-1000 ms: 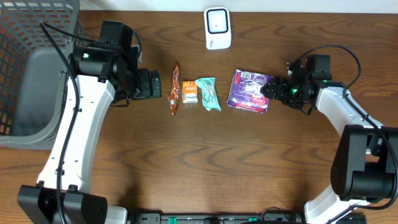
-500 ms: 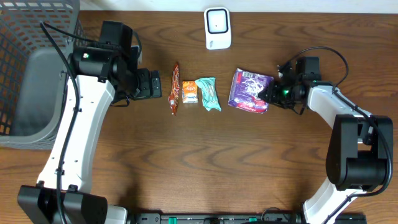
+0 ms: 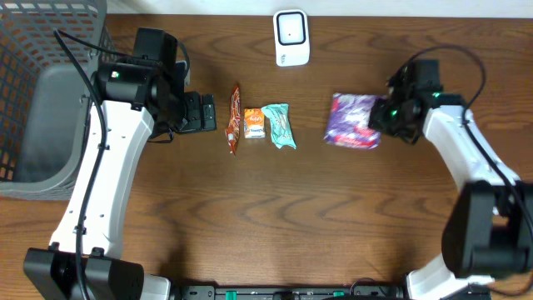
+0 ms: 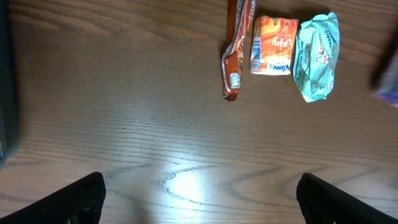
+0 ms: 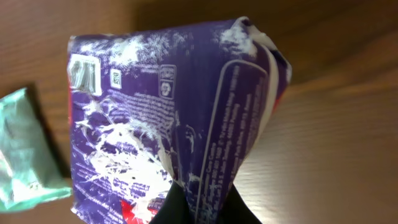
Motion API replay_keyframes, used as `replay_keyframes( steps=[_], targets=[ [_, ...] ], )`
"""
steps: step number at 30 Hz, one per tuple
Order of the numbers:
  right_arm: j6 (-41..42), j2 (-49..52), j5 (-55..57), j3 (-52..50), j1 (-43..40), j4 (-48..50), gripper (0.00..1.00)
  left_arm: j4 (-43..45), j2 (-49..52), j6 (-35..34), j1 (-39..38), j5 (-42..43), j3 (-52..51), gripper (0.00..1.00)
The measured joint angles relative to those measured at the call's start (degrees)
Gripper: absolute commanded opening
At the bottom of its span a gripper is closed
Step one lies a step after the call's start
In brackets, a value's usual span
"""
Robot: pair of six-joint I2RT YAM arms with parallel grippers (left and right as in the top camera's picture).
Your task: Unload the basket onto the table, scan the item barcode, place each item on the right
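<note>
Pinching one edge of the purple packet [image 3: 354, 121], your right jaws are closed tight on its wrapper. The packet is to the right of the snack row and below-right of the white scanner [image 3: 291, 37], which stands at the far edge of the desk [image 3: 275, 217]. In the right wrist view, the packet's barcode [image 5: 84, 73] shows near its upper left corner. Your left jaws stand wide, holding nothing, just beside a brown stick wrapper [image 3: 235, 119], an orange box [image 3: 255, 122] and a teal packet [image 3: 280, 125] lying in a row. A grey basket [image 3: 50, 83] sits at far left.
</note>
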Motion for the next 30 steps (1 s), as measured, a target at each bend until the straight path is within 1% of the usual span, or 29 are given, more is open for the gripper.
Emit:
replay_keyframes(
  steps=[5,10,13,16,23,26,27,28,29,30],
  targets=[
    [-0.13,-6.38,20.33,4.31,4.09,-7.63,0.01,-0.02,0.0,0.0,0.0,0.0,0.0,0.98],
    [-0.04,-6.78,37.48,4.42,7.28,-13.31,0.01,-0.02,0.0,0.0,0.0,0.0,0.0,0.98],
    [-0.07,-6.45,43.06,4.39,7.72,-14.56,0.01,0.0,0.0,0.0,0.0,0.0,0.0,0.98],
    [-0.39,-5.81,46.31,4.39,7.8,-14.67,0.01,-0.02,0.0,0.0,0.0,0.0,0.0,0.98],
    [-1.18,0.68,48.78,4.28,8.57,-15.13,0.01,0.0,0.0,0.0,0.0,0.0,0.0,0.98],
    [-1.27,3.74,48.94,4.17,10.75,-14.86,0.12,-0.02,0.0,0.0,0.0,-0.02,0.0,0.98],
    [-1.33,4.5,49.22,4.17,11.91,-14.56,0.18,0.0,0.0,0.0,0.0,0.0,0.0,0.98],
    [-1.29,4.98,49.4,4.17,13.2,-14.23,0.29,-0.02,0.0,0.0,0.0,0.0,0.0,0.98],
    [-1.25,5.18,49.31,4.17,14.32,-13.73,0.38,-0.02,0.0,0.0,0.0,0.0,0.0,0.98],
    [-1.11,5.18,48.92,4.17,15.78,-12.83,0.43,-0.02,0.0,0.0,0.0,0.0,0.0,0.98]
  ],
)
